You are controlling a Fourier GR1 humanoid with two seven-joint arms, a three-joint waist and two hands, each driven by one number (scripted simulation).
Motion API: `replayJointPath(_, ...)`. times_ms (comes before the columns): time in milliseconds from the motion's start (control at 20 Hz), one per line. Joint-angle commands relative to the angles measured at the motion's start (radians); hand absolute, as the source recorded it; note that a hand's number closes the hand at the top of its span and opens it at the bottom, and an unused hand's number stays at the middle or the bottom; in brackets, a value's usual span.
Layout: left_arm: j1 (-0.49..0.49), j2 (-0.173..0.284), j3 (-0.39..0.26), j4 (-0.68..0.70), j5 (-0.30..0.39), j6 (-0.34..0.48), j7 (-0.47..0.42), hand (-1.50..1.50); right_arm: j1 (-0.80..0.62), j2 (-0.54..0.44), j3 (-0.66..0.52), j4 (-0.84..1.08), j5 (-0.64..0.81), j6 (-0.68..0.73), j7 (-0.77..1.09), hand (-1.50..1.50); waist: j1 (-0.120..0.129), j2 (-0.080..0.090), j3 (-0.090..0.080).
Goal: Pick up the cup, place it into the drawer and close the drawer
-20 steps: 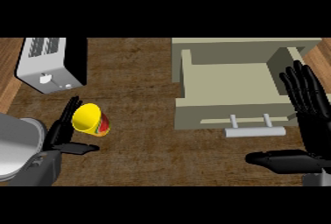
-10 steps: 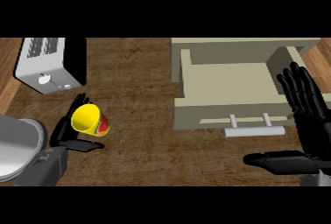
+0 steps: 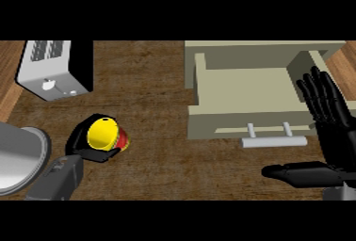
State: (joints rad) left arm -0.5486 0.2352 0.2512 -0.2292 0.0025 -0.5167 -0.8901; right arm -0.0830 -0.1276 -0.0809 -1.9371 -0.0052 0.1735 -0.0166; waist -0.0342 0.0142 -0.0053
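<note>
The yellow cup (image 3: pixel 104 133) with a red side stands upright on the wooden counter at the lower left. My left hand (image 3: pixel 80 145) is against its left and lower side, with fingers and thumb curled round it. The beige drawer (image 3: pixel 208 123) stands pulled open at the upper right, its inside bare and its pale bar handle (image 3: pixel 274 140) facing me. My right hand (image 3: pixel 332 123) rests open at the right edge, fingers straight up beside the drawer's right wall and thumb pointing left.
A white toaster (image 3: pixel 50 70) stands at the upper left. A round grey part at the left edge belongs to my left arm. Bare wooden counter (image 3: pixel 160 155) lies between the cup and the drawer.
My left hand has moved up to the cup and its fingers have curled round it. The cup has shifted slightly. The right hand and the drawer have not moved.
</note>
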Motion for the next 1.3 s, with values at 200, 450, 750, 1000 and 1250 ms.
replayJointPath(200,-0.005,-0.027,0.033,-0.034,0.056,-0.162,-0.137,1.5,-0.015,0.014,0.019,0.015,0.045,-0.026,-0.004,-1.5,0.004,0.003,-0.001)
replayJointPath(450,0.091,-0.024,0.148,-0.068,0.154,0.05,-0.214,1.5,-0.014,0.01,0.004,-0.009,0.023,-0.027,0.029,-1.5,0.028,-0.006,0.001)
replayJointPath(750,0.077,-0.034,0.14,-0.104,0.158,0.023,-0.241,1.5,-0.005,-0.013,-0.036,-0.009,0.001,-0.013,0.018,-1.5,0.018,-0.009,0.003)
replayJointPath(1000,0.007,-0.034,0.121,-0.212,0.17,0.048,-0.171,1.5,0.016,-0.005,-0.027,-0.027,0.001,-0.01,0.013,-1.5,0.024,-0.014,0.004)
replayJointPath(1250,-0.051,-0.098,0.057,-0.399,0.179,0.115,0.005,1.5,0.056,-0.035,-0.075,0.005,-0.036,0.028,-0.023,-1.5,0.041,-0.023,0.007)
